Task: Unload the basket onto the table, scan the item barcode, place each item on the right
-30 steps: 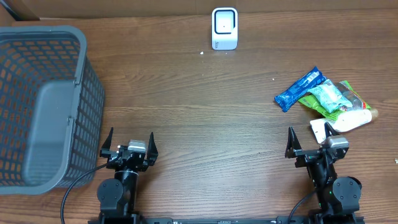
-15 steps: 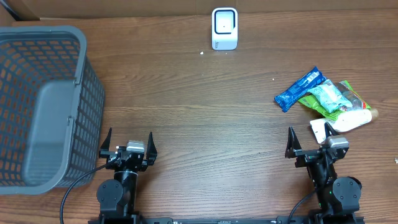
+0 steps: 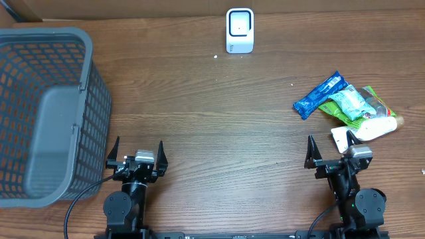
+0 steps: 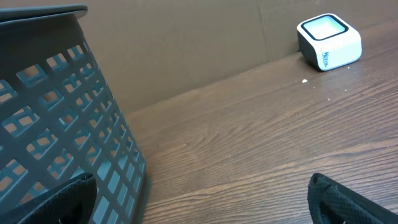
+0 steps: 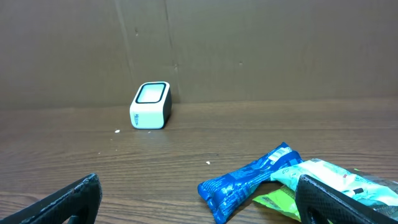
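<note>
A white barcode scanner (image 3: 240,30) stands upright at the back middle of the table, also seen as the scanner (image 4: 329,41) and the scanner (image 5: 151,104). Several items lie piled at the right: a blue packet (image 3: 321,95), a teal packet (image 3: 350,101), a green packet (image 3: 374,103) and a white tube (image 3: 376,127). My right gripper (image 3: 330,149) sits open near the front edge, just short of the pile, with the blue packet (image 5: 249,183) lying ahead of its fingers (image 5: 348,202). My left gripper (image 3: 137,151) is open and empty at the front left.
A large grey mesh basket (image 3: 40,113) fills the left side, its wall (image 4: 56,124) close beside my left fingers (image 4: 56,202). A brown cardboard wall runs along the back edge of the wooden table (image 3: 212,119).
</note>
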